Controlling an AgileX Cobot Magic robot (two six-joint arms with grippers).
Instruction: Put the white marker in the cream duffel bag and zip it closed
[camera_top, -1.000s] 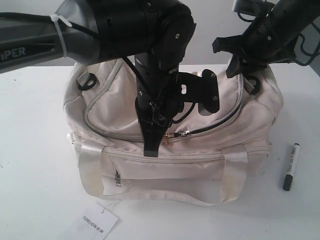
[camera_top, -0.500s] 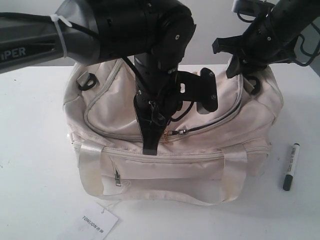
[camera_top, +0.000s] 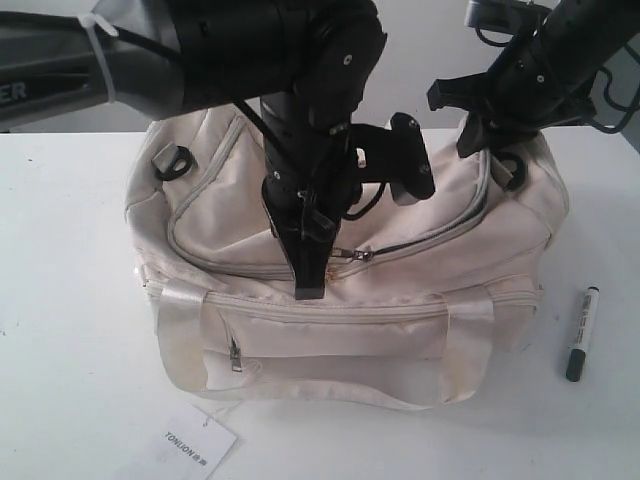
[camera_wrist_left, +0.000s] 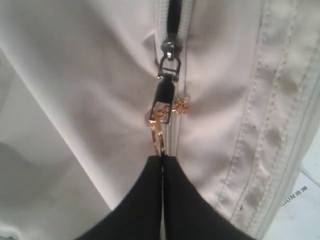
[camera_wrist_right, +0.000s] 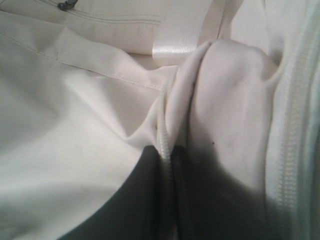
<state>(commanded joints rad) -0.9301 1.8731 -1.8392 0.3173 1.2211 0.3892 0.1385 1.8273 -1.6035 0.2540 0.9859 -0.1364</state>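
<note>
1. White on white: the white marker (camera_top: 581, 333) lies on the table (camera_top: 60, 380) at the lower right of the exterior frame, just off the right end of the cream duffel bag (camera_top: 250, 200) and not touching it.
2. Long axis runs near-vertical in the frame, tilted slightly. The fatter dark end points to the bottom edge, the slim dark tip to the top. No tool is on it.
3. Bag fills the frame centre. The curved top zip shows a dark open slit running from the slider (camera_top: 356, 254) toward the upper right. Whether that gap is wide enough for the marker I cannot tell.
4. Left gripper (camera_top: 310, 288) sits at frame centre on the front of the bag. Its jaws are pressed together on the gold chain pull (camera_wrist_left: 159, 125), which hangs from the slider.
5. Right gripper (camera_wrist_right: 167, 152) is at the upper right, on the bag's right end, jaws nearly closed and pinching a fold of cream fabric with a piped seam.
6. Key relation: the marker lies down-frame and slightly right of the right gripper. The left gripper has half the bag between it and the marker.
7. Judgement: the right arm is the nearer one for the pickup. It must drop its fold first, then close across the barrel.
</note>
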